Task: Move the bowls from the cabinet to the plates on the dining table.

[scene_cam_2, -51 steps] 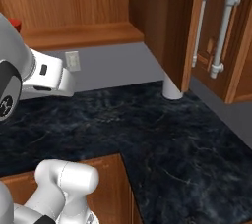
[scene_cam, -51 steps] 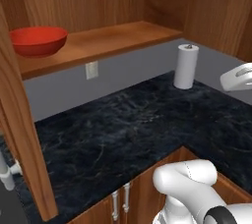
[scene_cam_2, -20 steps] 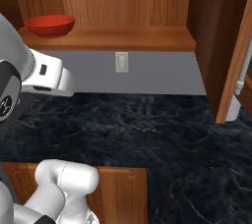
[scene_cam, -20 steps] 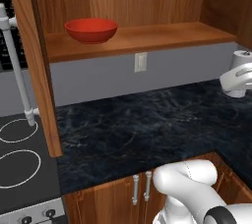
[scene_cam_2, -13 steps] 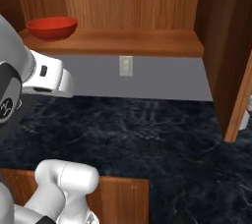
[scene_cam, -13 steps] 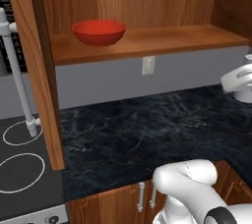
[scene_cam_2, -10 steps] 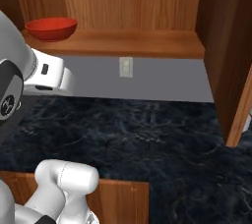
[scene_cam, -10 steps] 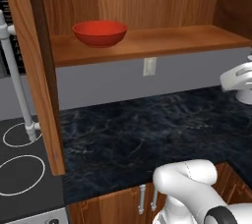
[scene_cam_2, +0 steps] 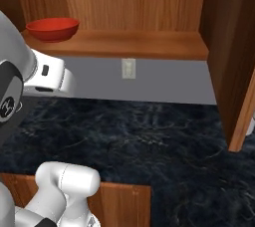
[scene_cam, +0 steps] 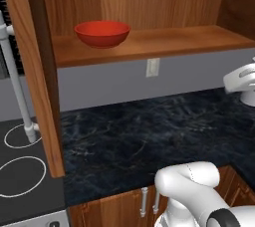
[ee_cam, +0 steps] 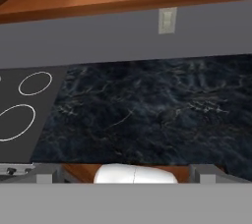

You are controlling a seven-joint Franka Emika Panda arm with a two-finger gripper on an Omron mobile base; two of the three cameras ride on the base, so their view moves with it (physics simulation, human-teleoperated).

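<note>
The arm [scene_cam: 191,183] is white, smooth and round, with dark joints. One dark joint has a small white mark, maybe a logo.

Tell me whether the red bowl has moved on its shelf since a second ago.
No. The red bowl sits at the same spot near the left end of the shelf, left of the wall outlet below; its shift in the picture comes from the base driving.

An open cabinet door [scene_cam: 37,66] blocks the frame's left side. Right of the red bowl [scene_cam: 102,33], the shelf [scene_cam: 164,42] lies free above the bare bench [scene_cam: 149,136].
</note>
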